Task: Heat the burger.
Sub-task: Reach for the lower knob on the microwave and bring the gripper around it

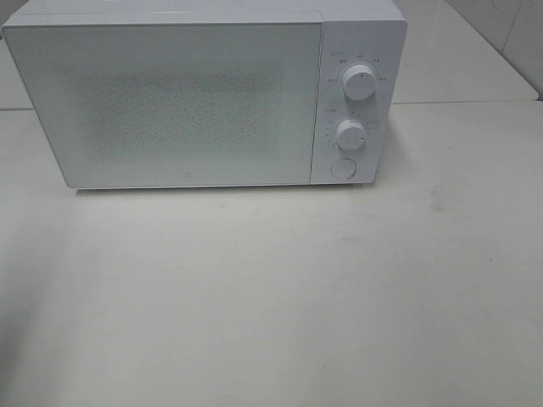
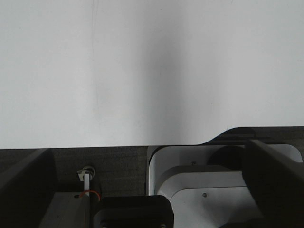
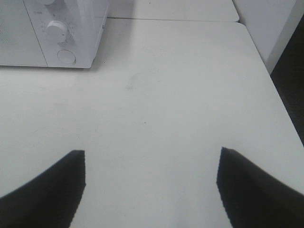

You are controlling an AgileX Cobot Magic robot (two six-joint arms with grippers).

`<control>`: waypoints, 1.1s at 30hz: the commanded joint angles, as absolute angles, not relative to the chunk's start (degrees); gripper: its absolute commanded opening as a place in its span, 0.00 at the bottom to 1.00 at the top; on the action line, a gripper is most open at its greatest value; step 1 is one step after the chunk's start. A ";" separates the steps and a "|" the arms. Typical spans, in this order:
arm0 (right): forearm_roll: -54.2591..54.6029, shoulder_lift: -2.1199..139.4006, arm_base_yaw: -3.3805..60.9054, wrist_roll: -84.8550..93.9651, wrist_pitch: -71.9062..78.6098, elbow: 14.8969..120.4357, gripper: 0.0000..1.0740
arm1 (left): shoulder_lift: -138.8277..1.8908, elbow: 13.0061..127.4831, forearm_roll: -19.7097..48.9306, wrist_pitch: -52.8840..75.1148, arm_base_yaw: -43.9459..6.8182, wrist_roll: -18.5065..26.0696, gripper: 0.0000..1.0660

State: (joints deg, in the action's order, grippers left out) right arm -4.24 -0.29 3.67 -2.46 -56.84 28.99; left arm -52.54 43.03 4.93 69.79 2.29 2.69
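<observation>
White microwave (image 1: 170, 102) sitting closed at the worktop's (image 1: 271, 297) back edge, left gripper (image 2: 147, 148) and right gripper (image 3: 151, 154) both hanging spread wide, empty.

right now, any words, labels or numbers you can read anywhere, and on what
Nothing reads clearly in any view.
Print around the microwave's upper knob: too small and blurred to read.
Print around the lower knob: too small and blurred to read.
Tiny mark low on the door: unreadable.
Table: no text.
</observation>
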 commanded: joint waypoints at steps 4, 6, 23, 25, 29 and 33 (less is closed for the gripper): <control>-4.41 -2.01 3.38 -2.64 -57.01 28.76 0.70 | -42.74 38.96 5.04 69.67 2.46 2.41 0.92; -4.41 -2.01 3.38 -2.64 -57.01 28.76 0.70 | -41.14 38.16 5.04 69.33 2.46 2.41 0.92; -4.41 -2.01 3.38 -2.64 -57.01 28.76 0.70 | -8.42 30.31 4.76 62.05 2.46 2.64 0.92; -4.41 -2.01 3.38 -2.64 -57.01 28.76 0.70 | -5.79 29.74 4.70 61.42 2.46 2.64 0.92; -4.41 -2.01 3.38 -2.64 -57.01 28.76 0.70 | -3.27 29.68 4.47 61.42 2.46 2.64 0.92; -4.41 -2.01 3.38 -2.64 -57.01 28.76 0.70 | -0.06 29.68 4.41 61.42 2.46 2.64 0.92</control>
State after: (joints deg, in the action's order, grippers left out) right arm -4.24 -0.29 3.67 -2.46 -56.84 28.99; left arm -2.01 29.85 4.64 62.40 2.29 2.69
